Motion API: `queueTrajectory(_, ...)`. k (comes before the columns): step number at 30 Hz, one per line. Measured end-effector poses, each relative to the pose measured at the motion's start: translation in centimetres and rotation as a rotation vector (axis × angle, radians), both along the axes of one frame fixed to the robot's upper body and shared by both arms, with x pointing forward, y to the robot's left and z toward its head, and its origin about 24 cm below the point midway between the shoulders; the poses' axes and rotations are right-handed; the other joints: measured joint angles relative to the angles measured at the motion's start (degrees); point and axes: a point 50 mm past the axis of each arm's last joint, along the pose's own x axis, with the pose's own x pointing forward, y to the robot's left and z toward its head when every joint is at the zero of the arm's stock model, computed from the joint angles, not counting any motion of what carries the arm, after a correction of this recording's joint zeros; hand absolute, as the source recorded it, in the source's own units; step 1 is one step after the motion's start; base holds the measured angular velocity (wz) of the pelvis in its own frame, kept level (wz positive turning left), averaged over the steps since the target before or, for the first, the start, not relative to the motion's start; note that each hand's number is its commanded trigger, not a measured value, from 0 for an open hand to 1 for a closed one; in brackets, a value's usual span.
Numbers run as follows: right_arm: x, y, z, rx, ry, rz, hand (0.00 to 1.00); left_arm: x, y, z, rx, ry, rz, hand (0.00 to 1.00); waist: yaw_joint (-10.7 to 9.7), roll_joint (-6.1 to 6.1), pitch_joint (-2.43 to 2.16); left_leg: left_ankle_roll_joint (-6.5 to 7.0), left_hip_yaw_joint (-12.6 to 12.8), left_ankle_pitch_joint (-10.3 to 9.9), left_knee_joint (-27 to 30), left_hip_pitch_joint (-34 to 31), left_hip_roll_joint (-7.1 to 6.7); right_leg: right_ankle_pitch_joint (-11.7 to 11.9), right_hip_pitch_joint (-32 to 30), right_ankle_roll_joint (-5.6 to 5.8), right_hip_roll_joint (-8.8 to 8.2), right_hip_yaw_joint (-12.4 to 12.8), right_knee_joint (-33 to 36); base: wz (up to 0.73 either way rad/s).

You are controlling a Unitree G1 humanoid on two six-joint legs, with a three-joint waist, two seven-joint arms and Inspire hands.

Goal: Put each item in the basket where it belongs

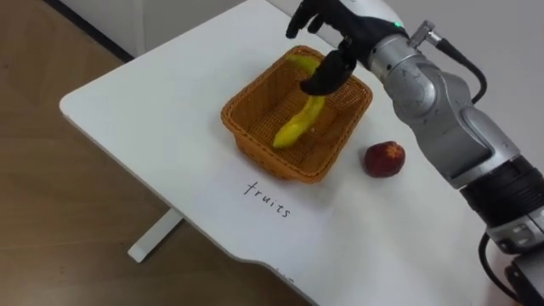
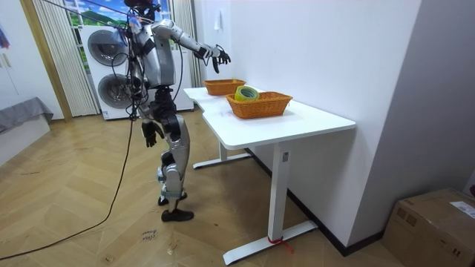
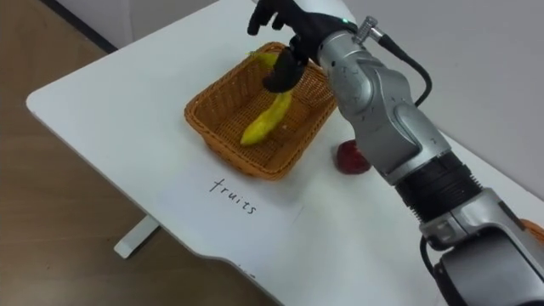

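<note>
I see the banana (image 1: 299,121) lying inside the basket (image 1: 262,149) on the worktop (image 1: 153,110). My right hand (image 1: 340,34) hangs just above the basket, fingers loose, holding nothing. An apple (image 1: 385,159) sits just beside the basket.

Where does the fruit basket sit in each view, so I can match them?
Left eye view: fruit basket at centre.
Right eye view: fruit basket left of centre.
Room view: fruit basket upper centre, nearest the robot.
Shared landmark: the right hand hovering above it.
</note>
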Motion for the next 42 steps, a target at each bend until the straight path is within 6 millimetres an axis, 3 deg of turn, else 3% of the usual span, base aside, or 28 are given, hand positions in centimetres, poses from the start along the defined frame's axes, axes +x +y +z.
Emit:
queueTrajectory(18,-0.2,0.3,0.2,0.025,-0.014,0.039,0.00,-0.2,-0.1,0.0,0.001,0.004,0.003,0.00,-0.29,0.06,0.04,0.06,-0.12,-0.09,1.15,-0.62,-0.27,0.01,0.74,0.01,-0.33,-1.17,-0.78,0.01)
queueTrajectory(22,-0.3,0.3,0.1,0.043,-0.028,0.047,0.00,-0.6,-0.1,-0.1,-0.003,0.013,0.005,0.00,-1.78,0.17,0.13,0.08,-1.22,-0.10,1.18,-0.63,-0.59,-0.03,1.26,0.07,-0.42,-1.16,-0.83,0.12)
queueTrajectory(33,-0.9,0.2,-0.3,0.067,-0.061,0.036,0.00,-0.5,-0.1,-0.1,-0.021,0.011,-0.002,0.00,-3.56,0.47,0.03,0.51,-1.01,-0.22,1.98,-0.94,-1.05,-0.11,1.18,0.20,-0.57,-1.04,-0.80,0.00)
queueTrajectory(39,-0.9,-0.2,-0.3,0.178,-0.045,0.022,0.00,0.3,-0.9,-0.3,-0.035,-0.007,0.002,0.00,-5.21,2.61,-0.41,0.67,-0.69,-0.27,2.60,-0.95,-1.15,-0.05,1.26,0.26,-0.61,0.47,-0.77,0.00)
queueTrajectory(42,-0.8,-1.5,0.1,0.247,-0.053,-0.015,0.00,0.9,-1.3,-0.4,-0.041,-0.023,0.002,0.00,-5.34,3.40,-0.73,0.65,-0.16,-0.14,2.16,-0.76,-1.09,-0.05,1.25,0.27,-0.65,0.78,-0.77,-0.10)
